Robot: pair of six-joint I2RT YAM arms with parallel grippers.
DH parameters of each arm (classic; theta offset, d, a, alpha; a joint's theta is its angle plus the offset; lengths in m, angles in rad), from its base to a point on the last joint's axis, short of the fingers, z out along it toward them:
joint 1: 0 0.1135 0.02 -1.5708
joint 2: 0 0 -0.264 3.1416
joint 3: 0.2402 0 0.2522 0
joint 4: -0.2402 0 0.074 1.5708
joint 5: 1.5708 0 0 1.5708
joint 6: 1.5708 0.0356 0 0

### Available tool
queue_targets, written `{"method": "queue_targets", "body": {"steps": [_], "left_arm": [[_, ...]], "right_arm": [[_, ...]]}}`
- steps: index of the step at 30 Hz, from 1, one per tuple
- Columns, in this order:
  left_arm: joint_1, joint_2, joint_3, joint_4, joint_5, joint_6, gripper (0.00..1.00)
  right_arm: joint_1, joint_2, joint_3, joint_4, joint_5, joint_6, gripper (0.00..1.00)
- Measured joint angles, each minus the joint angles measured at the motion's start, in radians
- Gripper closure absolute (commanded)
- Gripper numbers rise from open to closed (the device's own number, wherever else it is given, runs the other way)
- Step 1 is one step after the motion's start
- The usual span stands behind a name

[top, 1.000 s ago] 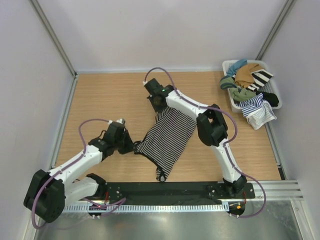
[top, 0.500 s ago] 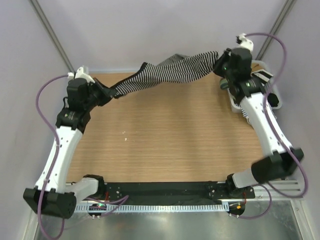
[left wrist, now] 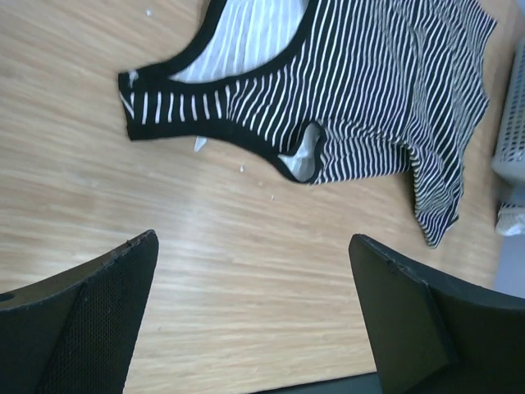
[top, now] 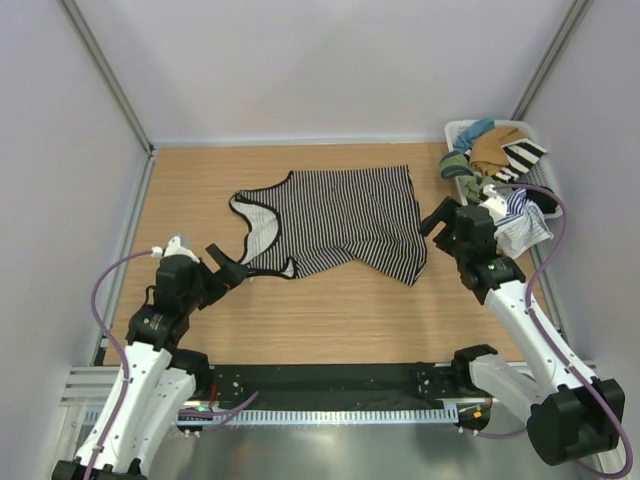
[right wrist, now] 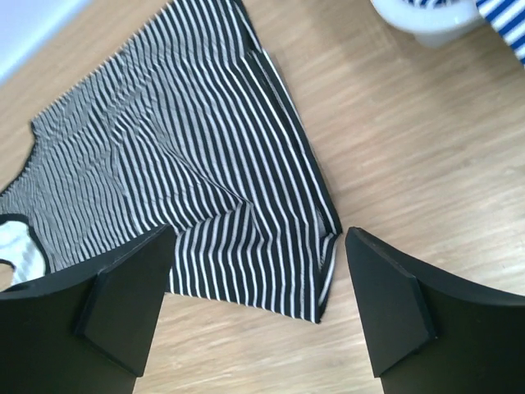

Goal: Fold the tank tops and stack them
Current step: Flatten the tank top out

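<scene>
Now both spread, empty; tank top (top: 340, 215) lies lengthwise between: straps (left wrist: 164, 111) just ahead of left jaws, hem (right wrist: 299, 156) ahead of right jaws.

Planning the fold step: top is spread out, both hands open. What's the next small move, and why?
Probably lower both hands to the near edge: left hand onto the near strap, right hand onto the near hem corner. The black-and-white striped tank top lies spread and unfolded, both hands are open and off it, and that corner sags unevenly.
</scene>
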Motion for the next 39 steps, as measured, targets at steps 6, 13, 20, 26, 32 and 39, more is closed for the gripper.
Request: {"method": "queue_targets", "body": {"steps": [6,13,20,26,32,39], "left_arm": [[0.0,0.143,0.045,0.064,-0.008,-0.008,0.02],[-0.015,0.425,0.068,0.159,0.071,0.015,0.09],[-0.068,0.546,0.11,0.197,0.063,0.047,0.11],[-0.07,0.564,0.111,0.207,0.0,0.068,0.1],[-0.061,0.574,0.102,0.221,-0.095,0.044,0.07],[-0.06,0.621,0.085,0.233,-0.177,-0.006,0.02]], "right_arm": [[0.0,0.053,0.041,0.037,-0.026,-0.03,0.2],[0.0,0.188,0.038,0.031,-0.109,-0.073,0.3],[0.001,0.254,0.003,-0.005,-0.125,-0.087,0.36],[0.027,0.261,-0.083,-0.034,-0.127,-0.085,0.38],[0.086,0.305,-0.105,-0.035,-0.132,-0.076,0.43],[0.137,0.333,-0.129,-0.02,-0.123,-0.046,0.81]]}}
